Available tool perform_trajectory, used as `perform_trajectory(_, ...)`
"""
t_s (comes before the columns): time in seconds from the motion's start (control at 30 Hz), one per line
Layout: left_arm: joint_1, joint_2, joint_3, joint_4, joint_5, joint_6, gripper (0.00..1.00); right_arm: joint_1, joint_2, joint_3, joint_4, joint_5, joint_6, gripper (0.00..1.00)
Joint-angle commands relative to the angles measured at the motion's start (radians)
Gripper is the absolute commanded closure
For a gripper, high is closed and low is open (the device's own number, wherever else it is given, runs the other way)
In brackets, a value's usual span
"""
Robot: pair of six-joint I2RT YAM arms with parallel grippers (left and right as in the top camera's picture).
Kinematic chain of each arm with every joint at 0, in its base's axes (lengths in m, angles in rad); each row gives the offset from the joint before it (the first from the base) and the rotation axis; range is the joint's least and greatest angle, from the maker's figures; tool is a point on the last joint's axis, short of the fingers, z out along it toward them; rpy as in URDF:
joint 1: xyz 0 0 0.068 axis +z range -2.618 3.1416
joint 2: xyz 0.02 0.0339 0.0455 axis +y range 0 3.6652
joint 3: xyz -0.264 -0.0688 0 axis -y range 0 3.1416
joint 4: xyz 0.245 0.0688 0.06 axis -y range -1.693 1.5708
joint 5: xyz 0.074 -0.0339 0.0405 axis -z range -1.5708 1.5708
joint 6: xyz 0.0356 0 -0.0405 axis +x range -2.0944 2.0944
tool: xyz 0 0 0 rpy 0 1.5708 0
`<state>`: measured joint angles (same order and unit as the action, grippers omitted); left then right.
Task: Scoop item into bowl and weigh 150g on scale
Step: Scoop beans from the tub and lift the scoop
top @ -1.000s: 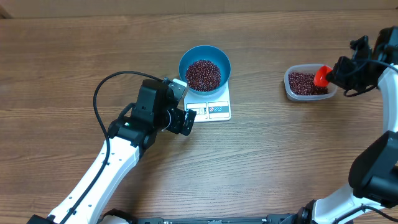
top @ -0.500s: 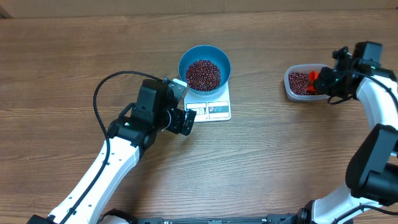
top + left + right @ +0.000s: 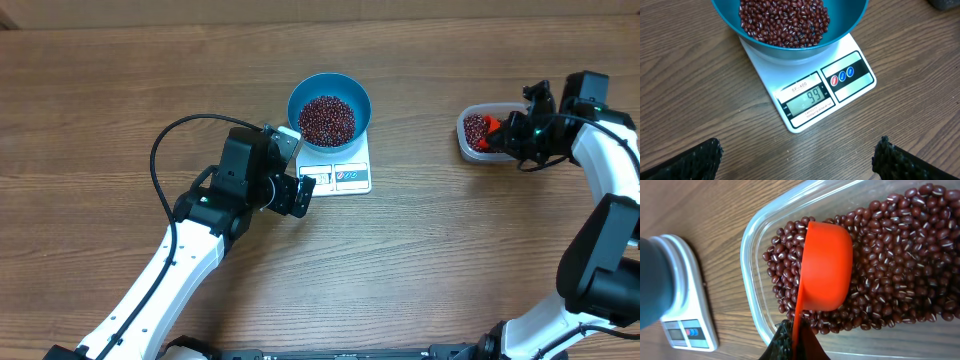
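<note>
A bright-blue bowl (image 3: 329, 110) holding a heap of dark red-brown beans (image 3: 327, 119) stands on the small white scale (image 3: 343, 175); in the left wrist view the scale's display (image 3: 807, 100) reads 99 below the bowl (image 3: 790, 22). My left gripper (image 3: 290, 195) hovers just left of the scale, open, with only bare wood between its fingers (image 3: 695, 162). At the far right, my right gripper (image 3: 510, 135) is shut on the handle of an orange scoop (image 3: 824, 267). The scoop's cup lies on its side down among more beans (image 3: 900, 255) in a clear plastic tub (image 3: 495, 133).
The left arm's black cable (image 3: 175, 135) loops over the wooden table (image 3: 450, 240). The right arm runs along the table's right edge. In the right wrist view the scale (image 3: 685, 305) and bowl (image 3: 655, 280) lie left of the tub's rim (image 3: 752, 270).
My right gripper has moved left and dipped down, carrying the orange scoop from the tub's right edge into the beans inside it. The left arm has stayed still.
</note>
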<state>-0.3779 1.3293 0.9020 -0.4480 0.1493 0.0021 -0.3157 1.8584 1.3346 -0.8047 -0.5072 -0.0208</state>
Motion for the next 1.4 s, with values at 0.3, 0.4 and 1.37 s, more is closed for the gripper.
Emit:
perform_trajectory(0.3,0.005,-0.022,-0.009,0.003,-0.003,-0.009,0.01,-0.013,0.106,-0.007,-0.009,-0.118,0.021,0.96)
perform_trajectory(0.4,0.005,-0.023,-0.009,0.003,-0.003,-0.01,0.0,-0.021,0.106,-0.007,-0.01,-0.184,0.021,0.96)
perform_trajectory(1.37,0.005,-0.023,-0.009,0.003,-0.003,-0.01,0.0,-0.27,0.106,-0.006,-0.17,-0.574,-0.121,0.96)
